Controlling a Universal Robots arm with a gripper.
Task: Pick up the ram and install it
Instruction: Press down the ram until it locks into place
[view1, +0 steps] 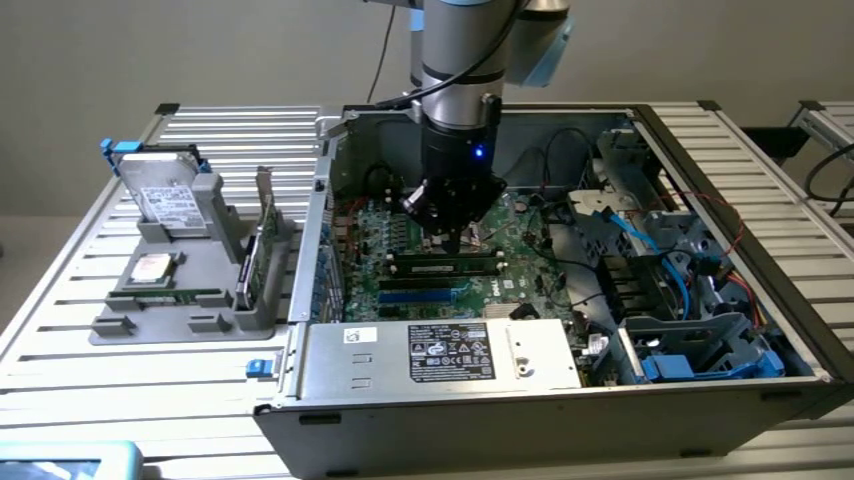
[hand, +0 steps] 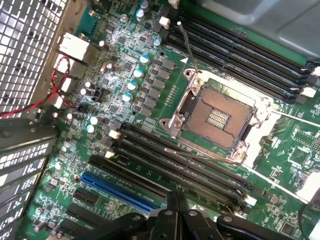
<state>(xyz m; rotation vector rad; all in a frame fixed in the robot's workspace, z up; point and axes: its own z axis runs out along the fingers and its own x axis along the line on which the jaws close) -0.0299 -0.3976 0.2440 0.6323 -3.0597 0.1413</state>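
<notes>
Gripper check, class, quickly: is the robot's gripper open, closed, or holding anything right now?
Gripper: closed, fingers together over the green motherboard inside the open grey computer case; nothing visibly held.

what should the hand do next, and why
Probably press straight down a little. The shut hand hangs tips-down right over the ram, which lies along a slot on the board. Whether the ram is fully seated cannot be told, so a short, gentle push seems the safest move.
</notes>
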